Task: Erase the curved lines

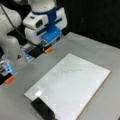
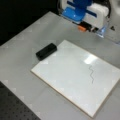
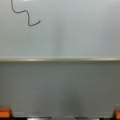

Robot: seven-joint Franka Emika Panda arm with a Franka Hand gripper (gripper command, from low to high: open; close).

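The curve line is one thin dark squiggle (image 1: 71, 71) on the white board (image 1: 75, 90). In a front view it runs down the board's right part (image 2: 91, 74), and in the wrist view it shows at the top left (image 3: 25, 15). The black eraser (image 1: 42, 108) lies at the board's near corner; in a front view it sits by the board's top-left edge (image 2: 46, 51). My gripper (image 1: 28, 64) hovers over the grey table beyond the board's far edge, open and empty, well away from the eraser. Its orange fingertips (image 3: 5, 112) stand wide apart in the wrist view.
The board (image 2: 65, 72) lies flat on a grey table (image 2: 30, 37) and has a thin wooden rim (image 3: 60, 59). The white arm (image 1: 10, 30) rises at a front view's left. A dark perforated surface (image 2: 15, 110) borders the table at a front view's bottom left.
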